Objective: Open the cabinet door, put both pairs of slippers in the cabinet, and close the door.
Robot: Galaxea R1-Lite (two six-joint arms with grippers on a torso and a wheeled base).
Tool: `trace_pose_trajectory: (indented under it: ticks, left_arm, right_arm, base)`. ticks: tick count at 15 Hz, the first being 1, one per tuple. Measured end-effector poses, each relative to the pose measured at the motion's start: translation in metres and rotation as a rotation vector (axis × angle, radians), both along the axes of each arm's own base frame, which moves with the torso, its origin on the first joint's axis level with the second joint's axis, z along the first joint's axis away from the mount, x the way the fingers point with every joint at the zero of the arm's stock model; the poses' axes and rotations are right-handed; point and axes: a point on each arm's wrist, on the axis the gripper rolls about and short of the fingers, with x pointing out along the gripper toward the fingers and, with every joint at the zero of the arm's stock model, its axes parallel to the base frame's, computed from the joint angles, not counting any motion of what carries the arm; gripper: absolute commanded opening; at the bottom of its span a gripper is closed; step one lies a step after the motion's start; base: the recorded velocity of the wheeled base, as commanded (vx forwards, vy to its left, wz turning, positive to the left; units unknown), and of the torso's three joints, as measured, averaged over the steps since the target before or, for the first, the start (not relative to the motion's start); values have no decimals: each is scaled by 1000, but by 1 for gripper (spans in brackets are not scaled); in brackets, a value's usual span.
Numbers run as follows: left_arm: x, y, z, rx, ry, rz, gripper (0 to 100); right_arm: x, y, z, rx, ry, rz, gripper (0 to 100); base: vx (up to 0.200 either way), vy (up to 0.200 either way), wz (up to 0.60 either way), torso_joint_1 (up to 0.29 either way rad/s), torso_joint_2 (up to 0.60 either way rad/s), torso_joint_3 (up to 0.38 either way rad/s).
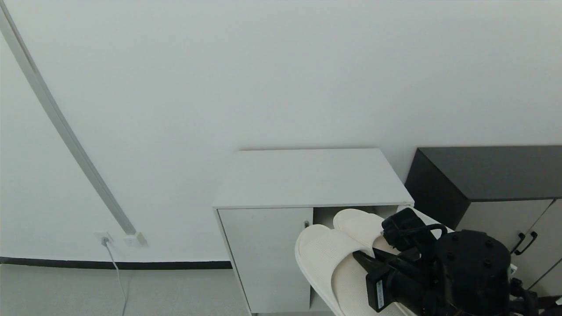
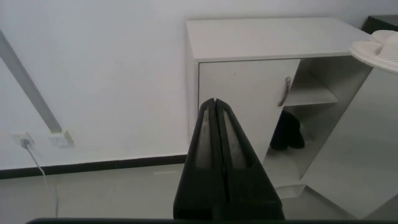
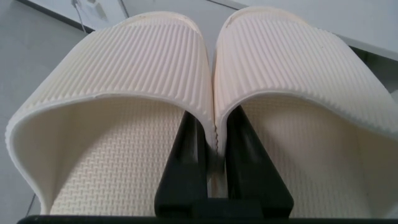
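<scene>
Plain white wall [image 1: 281,66] behind, grey floor [image 1: 66,289] below. Against that wall, a white cabinet [image 1: 307,175] with right door [image 2: 354,143] swung wide and left door [image 1: 263,254] shut. Just beside it, a dark cabinet [image 1: 483,171].

Right gripper [image 3: 213,124] closed on the pair of white slippers [image 1: 333,259], pinching the two inner side walls together between its fingers. Toes aimed toward the open half of the cabinet, and the pair held in the air about level with the cabinet top. Left gripper [image 2: 215,102] pressed fully shut on nothing, off to the left and well apart from the cabinet.

From the left wrist: a shelf [image 2: 311,96] inside, and something dark [image 2: 289,132] on the bottom board (perhaps the other pair; too small to tell).

Probably midway through: door open, this pair not yet in. To do the step well:

- Lower the pair first, below the top edge.
- Go in toes first, square to the opening, clear of the shut door's edge on one side and the open door on the other.
- Keep the soles flat and rest them on the shelf or board before letting go, away from the dark thing.
- Spread the fingers fully, then back straight out, so as not to drag the soft uppers along.
</scene>
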Motion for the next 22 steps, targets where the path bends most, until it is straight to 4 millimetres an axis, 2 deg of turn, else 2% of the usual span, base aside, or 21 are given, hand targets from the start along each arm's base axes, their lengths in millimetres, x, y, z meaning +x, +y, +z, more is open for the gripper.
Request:
trace_pose_trajectory:
  ticks: [2,22]
  left_arm:
    - [0,0,0,0,0,0,0]
    - [0,0,0,-5,0,1,0]
  right_arm:
    - [0,0,0,0,-1,0,0]
    - [-3,-3,-8,-12,-22,17,0]
  base:
    - [0,-200,0,5,2,2]
    - [0,0,0,0,0,0]
